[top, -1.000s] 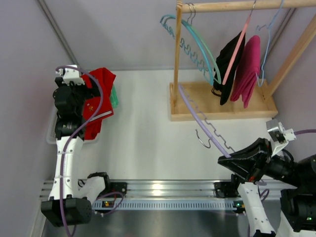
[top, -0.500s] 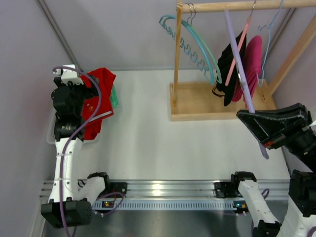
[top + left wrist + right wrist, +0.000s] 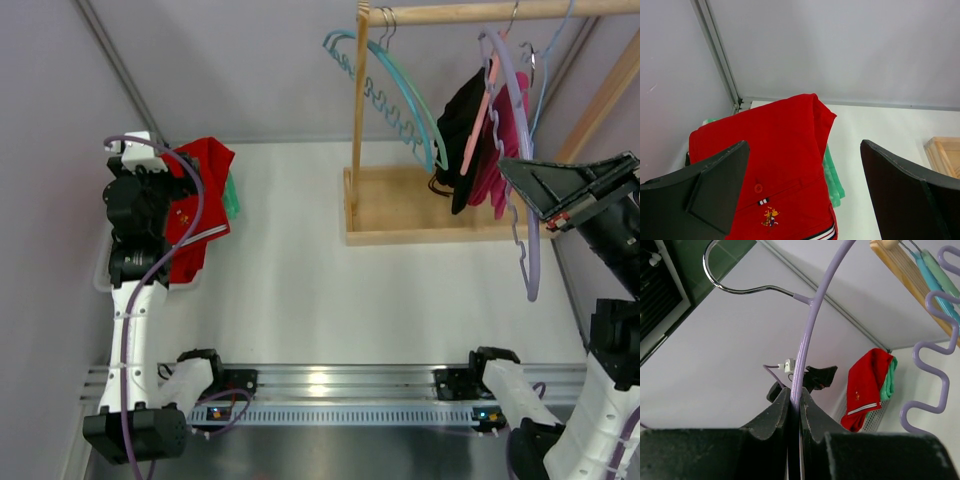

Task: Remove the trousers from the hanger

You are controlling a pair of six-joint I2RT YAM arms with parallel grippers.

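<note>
The red trousers [image 3: 200,200] lie draped over the rim of a white basket [image 3: 105,280] at the far left, with a button, a small logo and a striped hem [image 3: 775,150]. My left gripper [image 3: 160,200] hovers just above them, open, with nothing between its fingers [image 3: 805,190]. My right gripper [image 3: 515,175] is shut on a bare lavender hanger [image 3: 535,265], raised beside the rack's right end. In the right wrist view the jaws [image 3: 795,397] pinch the hanger's arm [image 3: 807,335], its metal hook above.
A wooden rack with a top rail [image 3: 440,12] and a base [image 3: 400,210] stands at the back right. On it hang a teal hanger [image 3: 400,90], a black garment [image 3: 462,130], a magenta garment [image 3: 500,140] and a blue hanger [image 3: 545,70]. A green garment [image 3: 832,180] lies under the trousers.
My right arm has swung the lavender hanger from low over the table up and right, close to the rack's rail. The left arm has stayed still and open.
</note>
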